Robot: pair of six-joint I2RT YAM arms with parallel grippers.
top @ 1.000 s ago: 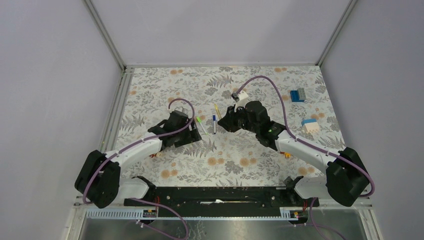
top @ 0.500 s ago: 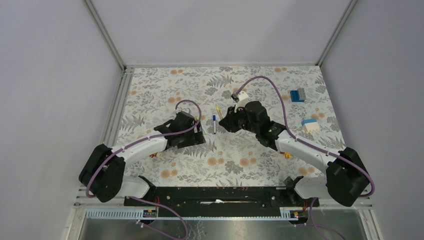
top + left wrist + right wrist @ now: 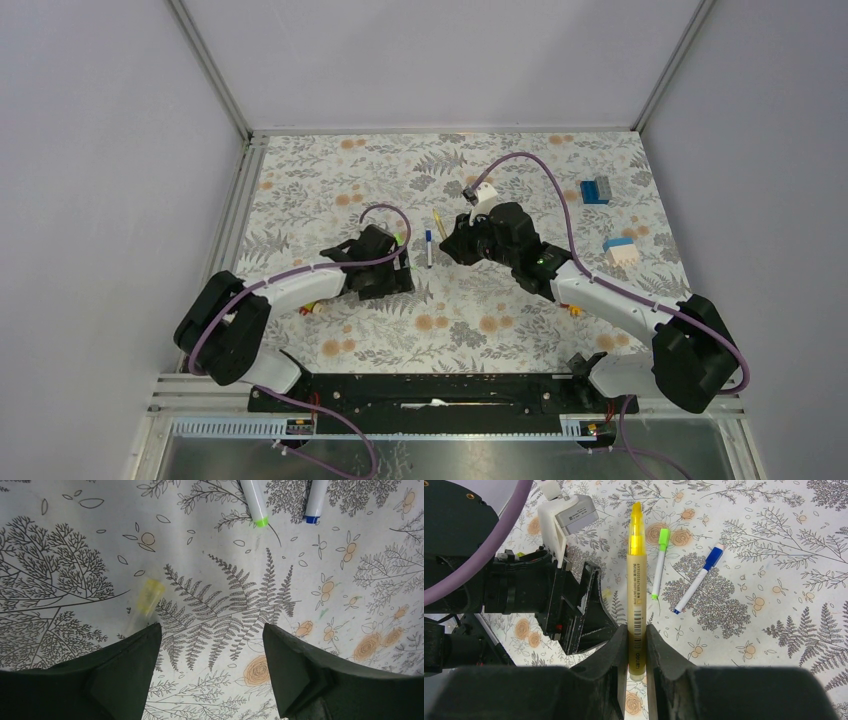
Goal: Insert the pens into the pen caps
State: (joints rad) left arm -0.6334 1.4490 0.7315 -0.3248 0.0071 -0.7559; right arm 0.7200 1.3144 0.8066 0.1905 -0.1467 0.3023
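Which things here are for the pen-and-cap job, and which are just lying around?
For the job: tan-barrelled yellow highlighter, held by right gripper; see-through yellow cap near open left gripper; thin white green-ended pen; thin white blue-ended pen.
Just lying about: blue toy brick; blue-and-white toy brick.

Yellow cap (image 3: 149, 596) blurred; green-tipped pen (image 3: 254, 502), blue-tipped pen (image 3: 315, 500) cut off top.

Pens (image 3: 659, 567) lie side by side on table (image 3: 774, 555).
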